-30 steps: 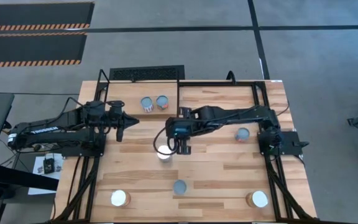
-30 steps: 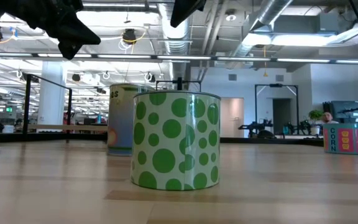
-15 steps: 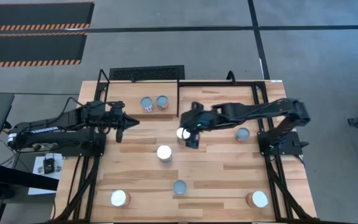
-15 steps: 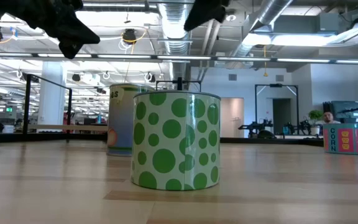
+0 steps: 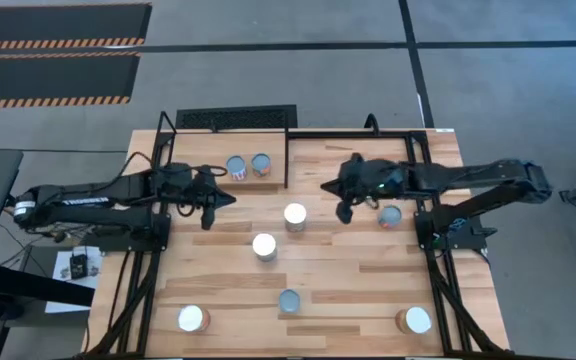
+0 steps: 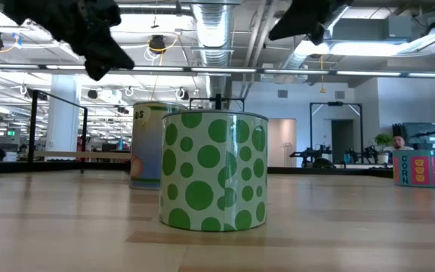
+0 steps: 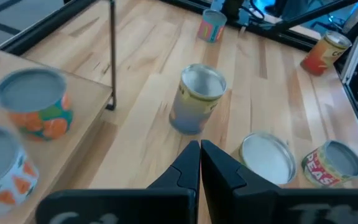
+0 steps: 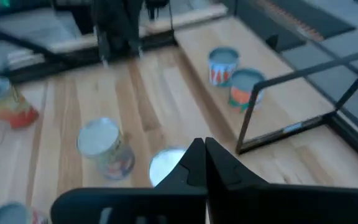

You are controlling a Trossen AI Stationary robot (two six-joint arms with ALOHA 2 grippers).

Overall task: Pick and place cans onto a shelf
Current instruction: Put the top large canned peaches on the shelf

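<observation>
Two cans [image 5: 236,166] [image 5: 260,163] with orange labels stand on the shelf [image 5: 251,179], a small wood board in a black rod frame at the table's far left. Other cans stand on the tabletop: white-topped ones [image 5: 295,215] [image 5: 264,245] mid-table, a bluish one [image 5: 390,215] at the right, a green-dotted one [image 6: 214,170] near the front. My left gripper [image 5: 226,199] [image 7: 199,155] hangs shut in the air to the near side of the shelf. My right gripper [image 5: 328,188] [image 8: 201,155] hangs shut right of the middle cans. Neither holds anything.
Two more white-topped cans [image 5: 194,319] [image 5: 418,320] stand at the near corners. The black rod frame [image 5: 286,150] runs along the table's far and side edges, with an upright rod at the shelf's right end. Bare planks lie between the two grippers.
My right gripper has drawn back from the middle of the table toward the right edge, turning as it went, and it has uncovered the white-topped can that it hung over. My left gripper has moved a little toward the middle. No can has moved.
</observation>
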